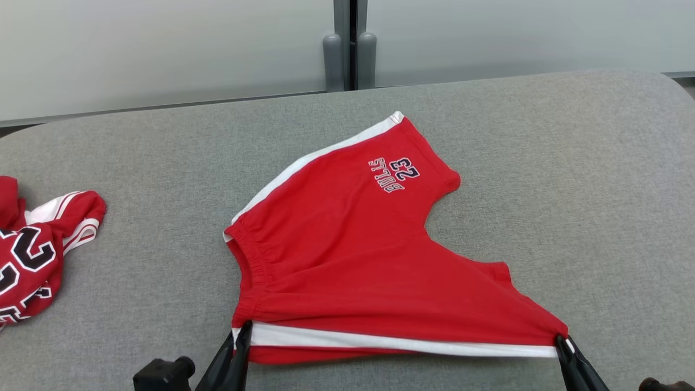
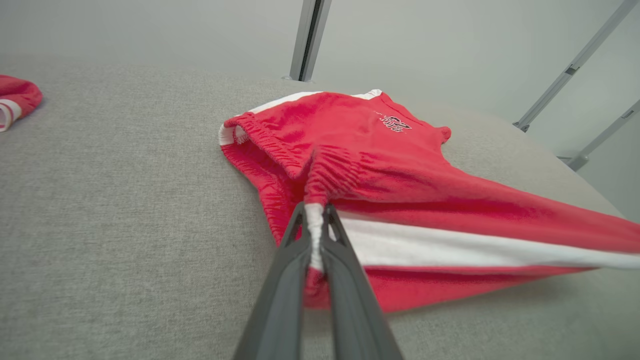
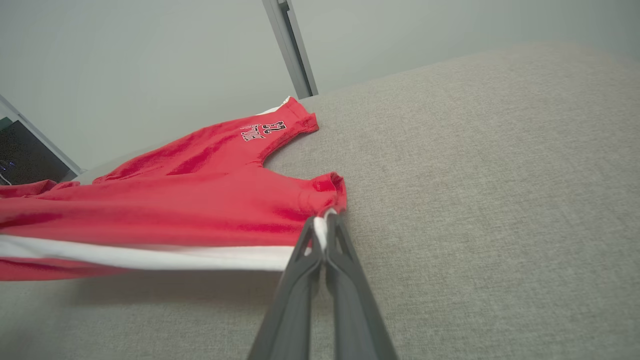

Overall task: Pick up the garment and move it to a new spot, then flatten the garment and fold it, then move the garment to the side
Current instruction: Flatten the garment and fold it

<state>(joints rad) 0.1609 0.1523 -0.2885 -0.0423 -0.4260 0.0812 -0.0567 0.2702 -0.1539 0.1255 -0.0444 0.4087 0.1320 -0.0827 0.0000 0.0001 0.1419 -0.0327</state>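
Now, shorts edge (white-striped) between two closed end effectors

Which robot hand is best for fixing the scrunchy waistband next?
Probably the left. The left gripper pinches the shorts right at the bunched waistband. The right gripper pinches the leg hem at the opposite end.

Shorts sit mid-bench, waistband to the left, one leg pointing to the far side. The left tool pinches the near waistband corner and the right tool the near hem corner, with that edge stretched between them. Another garment is bunched at the bench's left edge, well apart.
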